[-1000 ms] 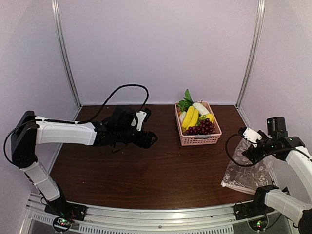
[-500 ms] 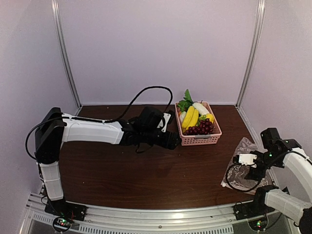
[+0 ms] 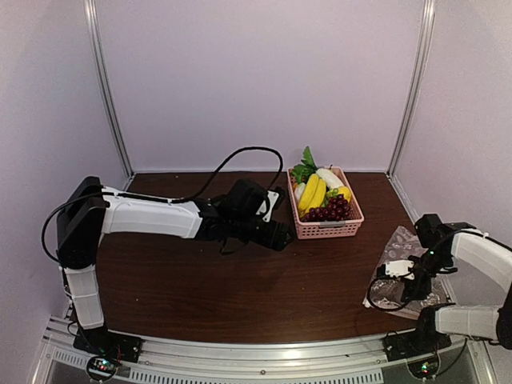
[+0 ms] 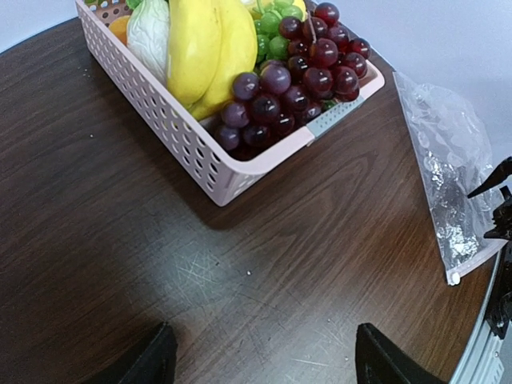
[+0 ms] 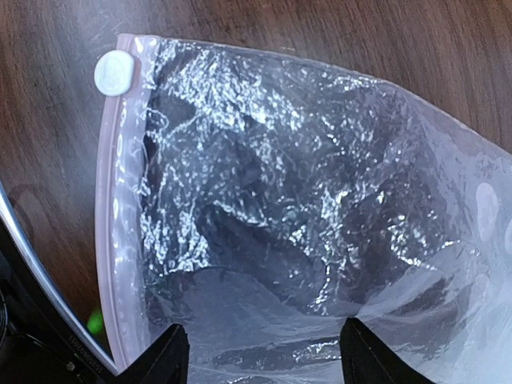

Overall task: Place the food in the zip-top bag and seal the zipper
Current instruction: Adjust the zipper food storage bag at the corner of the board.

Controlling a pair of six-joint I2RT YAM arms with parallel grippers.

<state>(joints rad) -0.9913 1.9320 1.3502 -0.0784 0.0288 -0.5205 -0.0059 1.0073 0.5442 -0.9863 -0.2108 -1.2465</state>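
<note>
left fingers (image 4: 152,368) spread wide, empty, near the pink basket (image 4: 184,136); right fingers (image 5: 164,360) spread, empty, over the zip-top bag (image 5: 304,200).

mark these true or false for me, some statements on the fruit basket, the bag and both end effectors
1. The purple grapes lie in the pink basket. True.
2. The zip-top bag holds a banana. False: no food shows inside it; the bananas are in the basket.
3. The left end effector grips the grapes. False: it is open and empty, short of the basket.
4. The right end effector hangs open over the bag. True.
5. The white slider sits at one end of the zipper. True.
</note>
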